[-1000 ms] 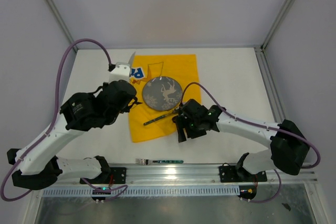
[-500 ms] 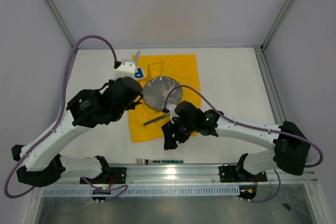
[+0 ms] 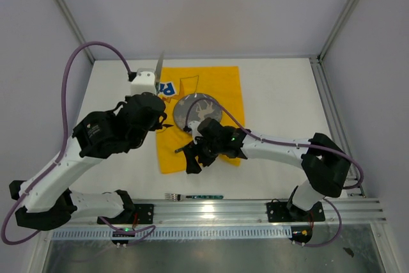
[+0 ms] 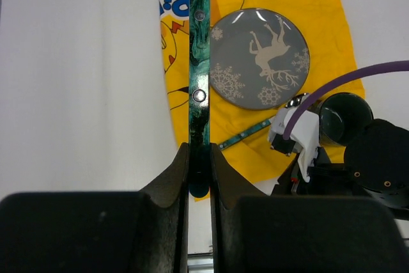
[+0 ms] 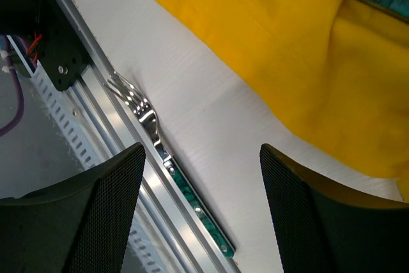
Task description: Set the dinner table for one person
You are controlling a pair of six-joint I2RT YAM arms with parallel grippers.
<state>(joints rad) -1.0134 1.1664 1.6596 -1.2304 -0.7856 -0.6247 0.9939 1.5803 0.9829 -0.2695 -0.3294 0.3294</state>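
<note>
My left gripper [image 3: 155,89] is shut on the end of a green-handled knife [image 4: 197,75], raised with its blade [image 3: 159,65] pointing to the far side. A grey plate [image 3: 195,110] [image 4: 259,57] with a deer print sits on the yellow cloth [image 3: 220,84] [image 4: 313,11] on the white dinner table [image 3: 281,94]. A second green-handled utensil [image 3: 183,148] [image 4: 246,137] lies on the cloth near the plate. My right gripper [image 3: 192,161] [image 5: 201,158] hangs open over bare table by the middle of the cloth's near edge. A fork [image 3: 192,195] [image 5: 144,110] lies below it at the table's near edge.
An aluminium rail [image 3: 211,209] [image 5: 83,113] runs right along the fork at the near edge. Purple cables [image 3: 83,55] loop from both arms. Frame posts [image 3: 342,17] stand at the back corners. The right arm lies across the cloth's near right part.
My right gripper has moved left across the cloth to the middle of its near edge, still open. The left arm has shifted a little with the knew grip unchanged on the knife.
</note>
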